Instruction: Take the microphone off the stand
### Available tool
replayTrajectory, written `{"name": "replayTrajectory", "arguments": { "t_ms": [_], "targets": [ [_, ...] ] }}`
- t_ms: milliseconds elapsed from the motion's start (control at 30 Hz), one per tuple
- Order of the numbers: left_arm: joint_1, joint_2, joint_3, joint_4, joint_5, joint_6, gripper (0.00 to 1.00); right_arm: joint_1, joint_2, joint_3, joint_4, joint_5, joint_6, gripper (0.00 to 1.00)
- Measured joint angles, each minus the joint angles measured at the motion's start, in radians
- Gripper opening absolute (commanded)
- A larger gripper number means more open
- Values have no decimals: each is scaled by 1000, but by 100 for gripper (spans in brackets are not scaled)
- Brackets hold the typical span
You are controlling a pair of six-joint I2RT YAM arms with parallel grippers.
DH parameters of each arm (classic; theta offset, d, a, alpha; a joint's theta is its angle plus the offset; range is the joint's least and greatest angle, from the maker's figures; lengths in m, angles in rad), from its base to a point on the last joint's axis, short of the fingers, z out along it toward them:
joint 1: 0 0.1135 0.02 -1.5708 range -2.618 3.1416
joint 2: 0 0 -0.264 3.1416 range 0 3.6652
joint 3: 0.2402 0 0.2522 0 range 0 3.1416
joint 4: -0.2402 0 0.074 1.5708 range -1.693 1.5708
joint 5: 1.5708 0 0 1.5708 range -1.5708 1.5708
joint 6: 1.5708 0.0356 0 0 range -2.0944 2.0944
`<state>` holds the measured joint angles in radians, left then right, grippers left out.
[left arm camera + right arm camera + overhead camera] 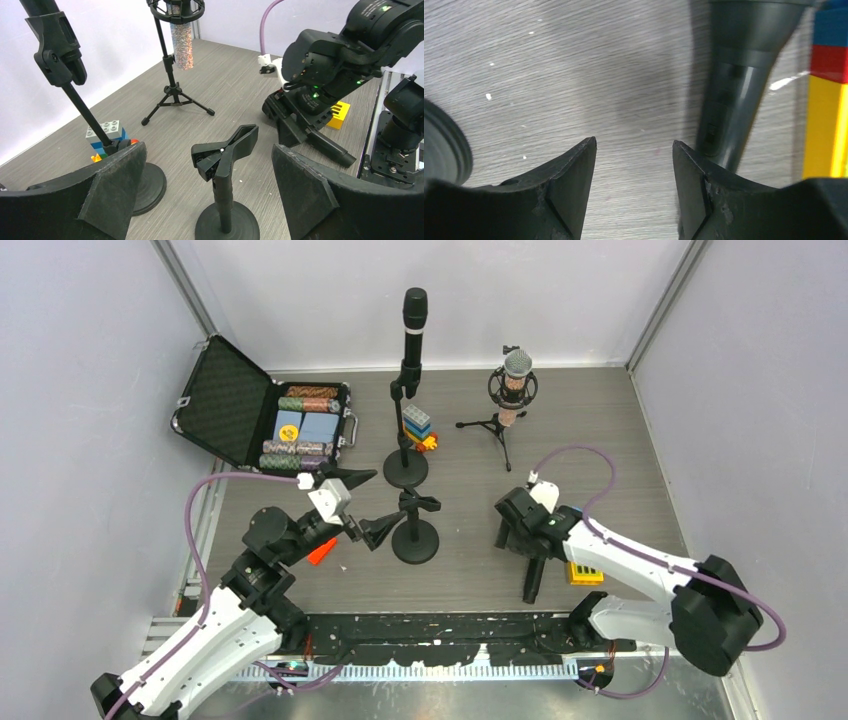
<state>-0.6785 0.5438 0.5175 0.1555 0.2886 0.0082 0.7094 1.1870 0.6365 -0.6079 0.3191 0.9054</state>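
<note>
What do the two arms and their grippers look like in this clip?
The left arm and right arm have white links with black joints, each trailed by a looping purple cable. The left gripper and right gripper are black, with wedge-shaped, rough-edged fingers. Green lights glow on the right wrist.

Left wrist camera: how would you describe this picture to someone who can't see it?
A short black stand with an empty clip stands on a grey table, framed by the open fingers of the left gripper. Left is a taller stand beside toy bricks, farther back a glittery microphone on a tripod, and right the other arm.
</note>
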Motion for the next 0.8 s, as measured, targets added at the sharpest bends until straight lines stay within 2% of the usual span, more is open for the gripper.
{"name": "replayTrajectory", "arguments": {
  "t_ms": [200, 400, 600, 800],
  "targets": [
    [0, 4, 0, 0, -2, 0, 100, 0, -110, -38, -82, 91, 45, 68],
    [0, -12, 0, 7, -23, -6, 100, 0, -149, -55, 16, -23, 29, 67],
    [0, -66, -10, 19, -61, -27, 100, 35, 27, -56, 253, -204, 89, 66],
    [0, -125, -13, 21, -91, -31, 100, 142, 220, -5, 447, -262, 201, 66]
  ]
}}
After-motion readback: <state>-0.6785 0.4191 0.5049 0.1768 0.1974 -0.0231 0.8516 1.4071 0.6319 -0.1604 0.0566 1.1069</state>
